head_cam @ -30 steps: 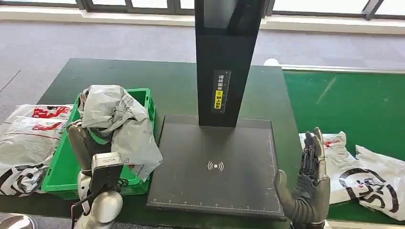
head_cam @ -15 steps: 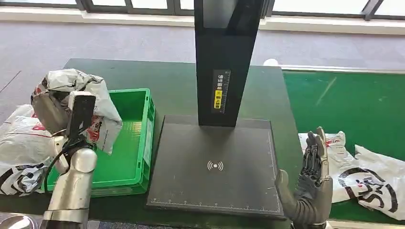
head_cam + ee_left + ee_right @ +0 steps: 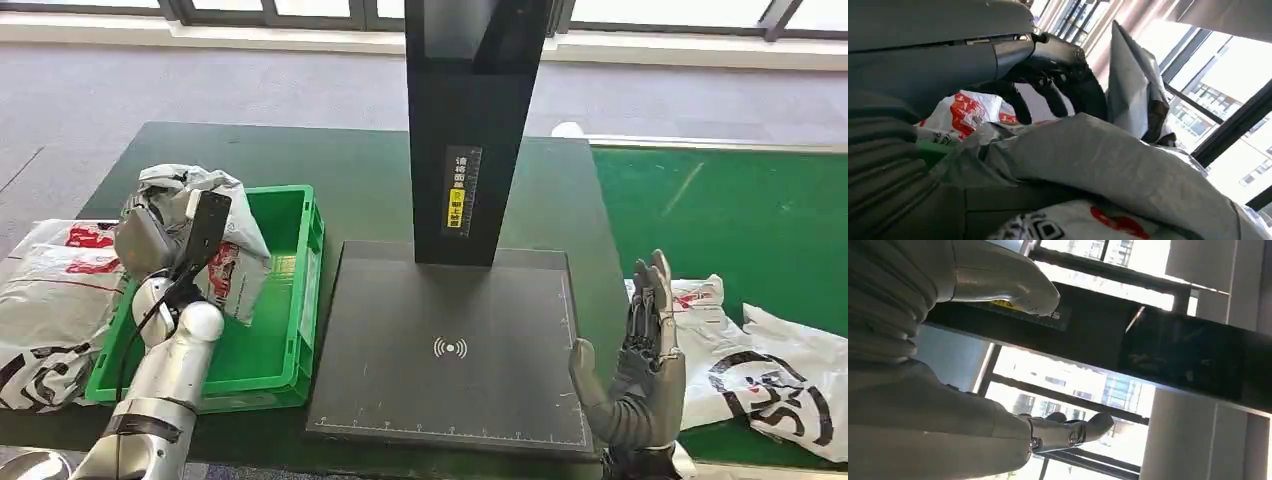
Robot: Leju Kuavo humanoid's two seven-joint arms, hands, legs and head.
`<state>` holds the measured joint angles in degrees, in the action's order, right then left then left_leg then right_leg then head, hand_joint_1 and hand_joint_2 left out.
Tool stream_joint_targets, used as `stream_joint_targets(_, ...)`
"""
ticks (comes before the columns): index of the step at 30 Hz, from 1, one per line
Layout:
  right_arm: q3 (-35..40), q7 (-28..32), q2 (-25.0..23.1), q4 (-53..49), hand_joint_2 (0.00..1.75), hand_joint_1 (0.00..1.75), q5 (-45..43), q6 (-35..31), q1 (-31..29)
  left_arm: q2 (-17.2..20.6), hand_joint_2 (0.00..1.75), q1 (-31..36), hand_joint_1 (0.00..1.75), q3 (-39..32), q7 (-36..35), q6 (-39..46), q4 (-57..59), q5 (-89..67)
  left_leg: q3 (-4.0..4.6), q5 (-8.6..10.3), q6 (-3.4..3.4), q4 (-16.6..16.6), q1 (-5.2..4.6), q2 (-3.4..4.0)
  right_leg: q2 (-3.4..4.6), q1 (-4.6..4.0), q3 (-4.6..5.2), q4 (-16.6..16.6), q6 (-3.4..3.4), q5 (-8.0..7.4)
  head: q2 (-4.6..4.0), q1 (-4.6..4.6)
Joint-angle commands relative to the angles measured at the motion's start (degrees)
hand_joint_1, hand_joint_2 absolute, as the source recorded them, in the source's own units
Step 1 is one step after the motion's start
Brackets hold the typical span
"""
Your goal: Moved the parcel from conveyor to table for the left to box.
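— Where did you have the robot working?

— You had it at a parcel sorting station. A green conveyor belt (image 3: 730, 205) ran beside a dark green table (image 3: 360, 180) that carried a black scanner stand (image 3: 470, 130) on a marked base plate (image 3: 450, 350). A green crate (image 3: 285, 300) and bagged parcels (image 3: 55, 290) lay by it, with carpet and big windows (image 3: 300, 10) behind.

A dark green table (image 3: 360, 190) carries a green crate (image 3: 290, 330) at its left edge and a black scanner base (image 3: 450, 350) in the middle toward the front edge. Bagged parcels (image 3: 50, 300) lie at the left edge.
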<state>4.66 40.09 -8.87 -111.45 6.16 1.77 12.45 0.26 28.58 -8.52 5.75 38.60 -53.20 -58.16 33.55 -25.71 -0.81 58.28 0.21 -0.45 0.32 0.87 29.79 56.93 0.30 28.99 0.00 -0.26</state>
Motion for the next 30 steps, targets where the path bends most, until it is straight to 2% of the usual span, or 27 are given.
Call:
stream_joint_targets(1,-2.09,-0.09,-0.06,5.51,1.75,0.00,-0.71,-0.58,-2.30,-0.44,0.00,-2.55,0.00,-6.24,3.13,1.40,1.24,3.99,-0.12,-0.01,0.00,-0.11,0.00,0.14,0.10,-0.01,-0.09,-0.12,-0.02,-0.03,-0.02,0.00)
stream_joint_targets(10,-1.91,-0.09,0.08,5.66,1.75,0.00,-0.85,-0.63,-2.31,-0.65,0.00,-2.49,0.00,-6.49,2.71,1.40,0.76,3.77,-0.01,0.05,0.00,-0.13,0.01,0.06,0.03,-0.02,-0.02,-0.15,-0.08,-0.05,0.00,0.00)
stream_joint_targets(22,2.01,-0.09,1.32,9.21,1.75,0.00,1.07,-1.96,-4.05,-6.59,0.00,-16.87,0.00,-11.92,4.06,1.40,-23.43,-2.11,-0.15,-0.07,0.00,-0.18,-0.03,0.33,0.26,0.02,-0.08,-0.19,-0.06,-0.01,-0.02,0.00)
stream_joint_targets(30,2.00,-0.09,1.26,9.27,1.75,0.00,1.13,-1.97,-4.15,-6.70,0.00,-16.98,0.00,-11.68,3.92,1.40,-23.56,-2.24,-0.03,-0.02,-0.04,-0.14,0.00,0.07,0.06,-0.02,0.00,-0.15,-0.12,0.01,0.00,0.00)
